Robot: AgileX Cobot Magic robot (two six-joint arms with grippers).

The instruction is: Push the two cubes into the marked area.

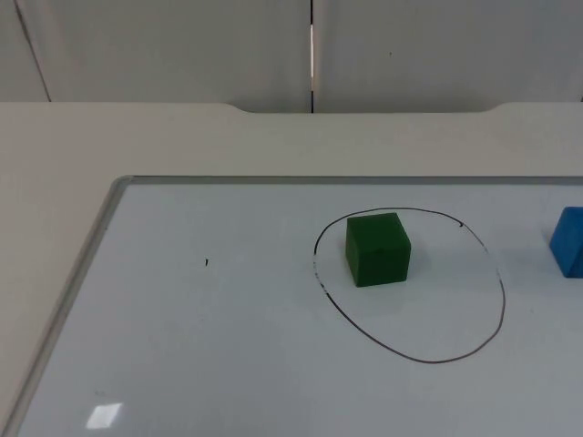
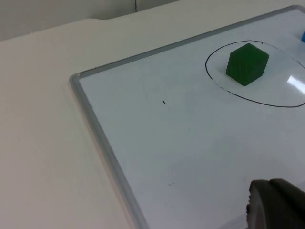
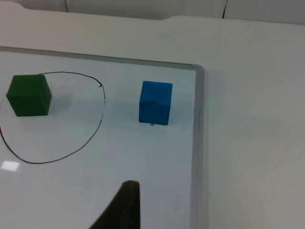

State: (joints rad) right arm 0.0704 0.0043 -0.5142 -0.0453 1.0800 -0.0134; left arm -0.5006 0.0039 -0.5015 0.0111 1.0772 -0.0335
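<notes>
Whiteboard (image 1: 228, 364) with a grey metal frame lies flat on the white bench (image 1: 137, 137), and the bench ends at the grey partition wall (image 1: 182, 45). A hand-drawn black oval outline (image 1: 504, 300) on the whiteboard is the marked area. Green cube (image 1: 377, 248) sits inside the outline, close to the part of the line nearest the partition wall, resting flat on the board, not touching the line. Blue cube (image 1: 569, 241) sits on the whiteboard outside the outline, apart from the line, on the side away from the green cube; in the right wrist view the blue cube (image 3: 155, 102) is between the outline (image 3: 97, 126) and the whiteboard frame edge (image 3: 196, 143), nearer the frame, upright on one face. The two cubes are well apart, not touching. A small black dot (image 1: 207, 263) marks the whiteboard on the other side of the green cube, away from the outline. Left hand: one dark fingertip (image 2: 276, 205) over the whiteboard, well apart from the green cube (image 2: 247, 63); its fingers are together. Right hand: one black fingertip (image 3: 121, 207) over the whiteboard, near the outline, apart from the blue cube; cannot tell if its fingers are apart or together. Neither hand touches a cube.
</notes>
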